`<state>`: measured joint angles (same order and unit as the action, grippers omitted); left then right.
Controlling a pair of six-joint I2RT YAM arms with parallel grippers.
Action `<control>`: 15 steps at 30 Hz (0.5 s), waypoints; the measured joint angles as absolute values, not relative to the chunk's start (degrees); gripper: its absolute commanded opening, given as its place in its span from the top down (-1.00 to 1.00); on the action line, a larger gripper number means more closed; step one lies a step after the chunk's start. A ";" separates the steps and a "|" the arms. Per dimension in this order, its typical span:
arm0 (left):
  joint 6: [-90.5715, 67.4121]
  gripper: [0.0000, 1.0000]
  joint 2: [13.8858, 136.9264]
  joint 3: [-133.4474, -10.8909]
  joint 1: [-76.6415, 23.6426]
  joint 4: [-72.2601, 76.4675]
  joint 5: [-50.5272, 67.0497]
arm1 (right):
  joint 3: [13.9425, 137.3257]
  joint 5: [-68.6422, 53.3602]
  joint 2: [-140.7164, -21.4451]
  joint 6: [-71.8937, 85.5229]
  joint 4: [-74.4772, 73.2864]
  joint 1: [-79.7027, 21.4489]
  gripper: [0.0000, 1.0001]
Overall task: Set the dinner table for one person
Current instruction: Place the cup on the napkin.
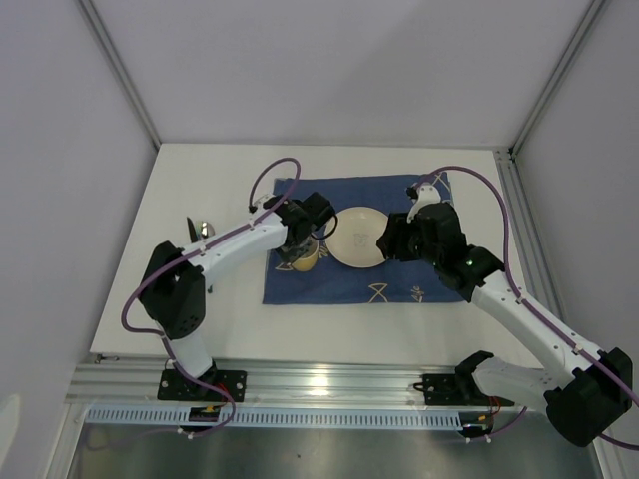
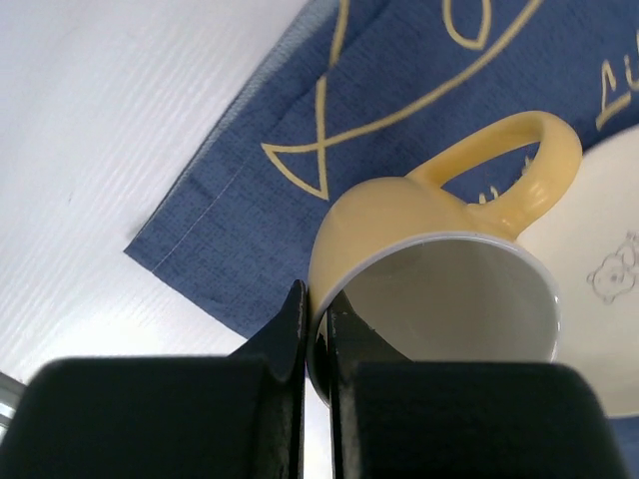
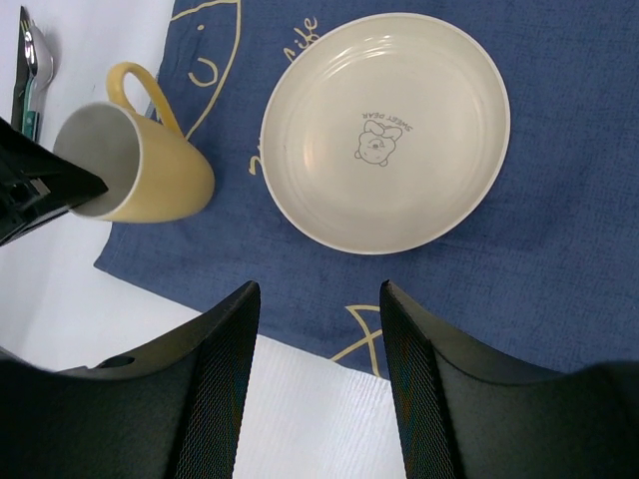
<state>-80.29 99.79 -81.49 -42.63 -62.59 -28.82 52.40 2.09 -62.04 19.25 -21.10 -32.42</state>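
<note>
- I'm looking at the large flat matte white rectangular dinner table [image 1: 349, 329] [image 2: 100, 150] [image 3: 60, 289]; it is filling the workspace ahead of the arm bases, with silver aluminium rails [image 1: 300, 384] running along its edges.
- A dark blue woven cloth with pale line drawings [image 1: 329, 284] [image 2: 300, 120] [image 3: 559, 279] is lying flat around the middle of the tabletop.
- A round cream ceramic plate with a small bear drawing [image 1: 354, 238] [image 2: 599, 329] [image 3: 384, 130] is sitting about the centre of the cloth.
- The left gripper [image 1: 300, 244] [image 2: 315, 319] is clamping its fingers on the rim of a yellow ceramic mug with a white inside [image 1: 303, 257] [image 2: 399, 215] [image 3: 165, 175], one finger inside the rim and one outside.
- The mug is tilting, mouth toward the left wrist camera, over the cloth's near left part, just left of the plate. I can't tell whether its base is touching the cloth.
- The right gripper [image 1: 384, 242] [image 3: 319, 299] is hanging with fingers apart and gripping nothing, above the cloth at the plate's right side.
- A shiny metal utensil [image 1: 205, 230] [image 3: 35, 55] is lying on bare tabletop near the left edge, apart from the cloth; too small for me to call its type.
</note>
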 measured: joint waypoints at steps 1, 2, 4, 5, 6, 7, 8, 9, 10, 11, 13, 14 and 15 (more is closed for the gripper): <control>-82.67 0.99 100.01 -82.08 -42.63 -63.92 -29.23 | 52.34 2.07 -62.04 19.25 -21.15 -32.49 -0.10; -84.97 0.99 100.09 -82.35 -42.63 -65.04 -29.56 | 52.29 2.07 -62.04 19.25 -21.15 -32.51 -0.10; -88.77 0.99 100.12 -82.37 -42.61 -66.98 -29.87 | 52.29 2.07 -62.04 19.25 -21.10 -32.53 -0.10; -90.91 0.99 100.12 -82.37 -42.63 -68.03 -29.78 | 52.29 2.07 -62.04 19.25 -21.12 -32.56 -0.10; -92.97 0.99 100.12 -82.35 -42.63 -68.90 -29.78 | 52.29 2.07 -62.04 19.25 -21.15 -32.56 -0.10; -94.94 0.99 100.12 -82.30 -42.63 -69.60 -29.61 | 52.29 2.09 -62.04 19.25 -21.12 -32.56 -0.10; -96.86 0.99 100.12 -82.24 -42.63 -70.13 -29.32 | 52.29 2.07 -62.04 19.25 -21.15 -32.56 -0.10; -98.67 0.99 100.14 -82.19 -42.63 -70.52 -29.08 | 52.29 2.07 -62.04 19.25 -21.15 -32.60 -0.10; -100.42 0.99 100.14 -82.19 -42.63 -70.91 -28.73 | 52.29 2.07 -62.04 19.25 -21.15 -32.64 -0.10; -102.13 0.99 100.14 -82.19 -42.63 -71.26 -28.18 | 52.29 2.04 -62.04 19.25 -21.15 -32.69 -0.10; -105.10 0.99 100.20 -82.19 -42.63 -71.68 -27.11 | 52.29 2.02 -62.04 19.25 -21.15 -32.88 -0.10; -106.30 0.99 100.31 -82.19 -42.63 -71.92 -26.57 | 52.27 2.00 -62.04 19.25 -21.17 -32.95 -0.09; -107.35 0.99 100.64 -82.37 -42.63 -72.38 -26.15 | 52.25 2.02 -62.04 19.25 -21.17 -33.06 -0.09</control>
